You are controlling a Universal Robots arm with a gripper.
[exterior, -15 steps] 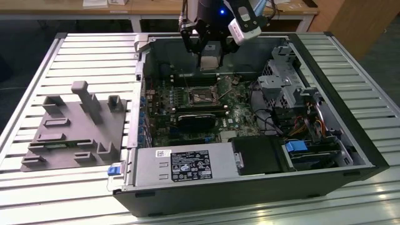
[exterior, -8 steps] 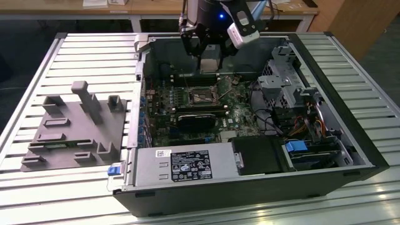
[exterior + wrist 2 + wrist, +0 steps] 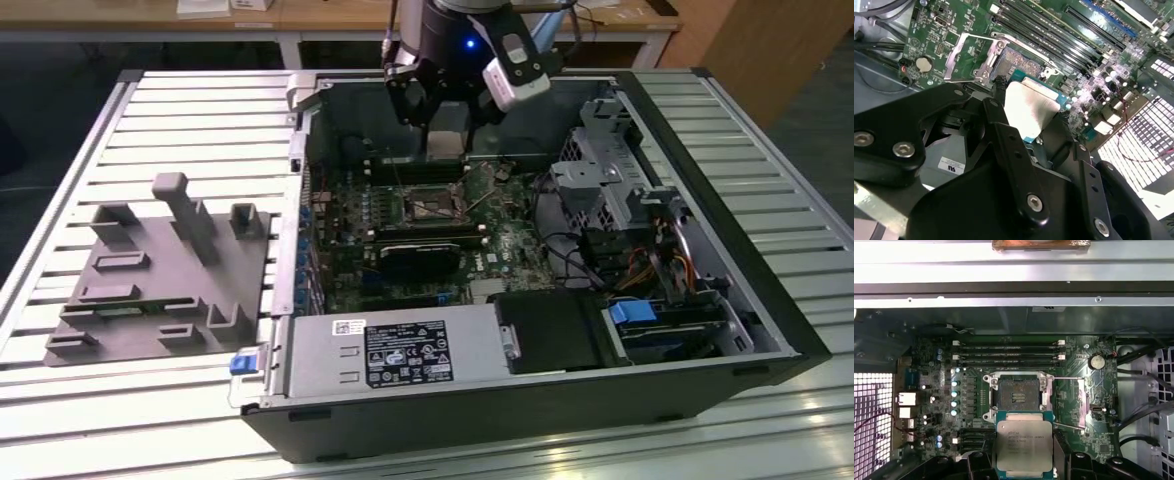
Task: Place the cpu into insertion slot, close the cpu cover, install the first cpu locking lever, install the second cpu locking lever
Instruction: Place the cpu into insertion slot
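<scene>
Gripping the flat, silver-topped square cpu (image 3: 1024, 445) by its edges, the black claw (image 3: 1024, 460) hovers near the dark, metal-rimmed insertion slot (image 3: 1018, 397); the thin cpu cover (image 3: 1076, 402) lies open.

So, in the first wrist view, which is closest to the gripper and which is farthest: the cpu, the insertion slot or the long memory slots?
1. The cpu: clamped in the gripper itself.
2. The insertion slot: just beyond the held chip.
3. The memory slots: past the socket, next to the case wall.
</scene>
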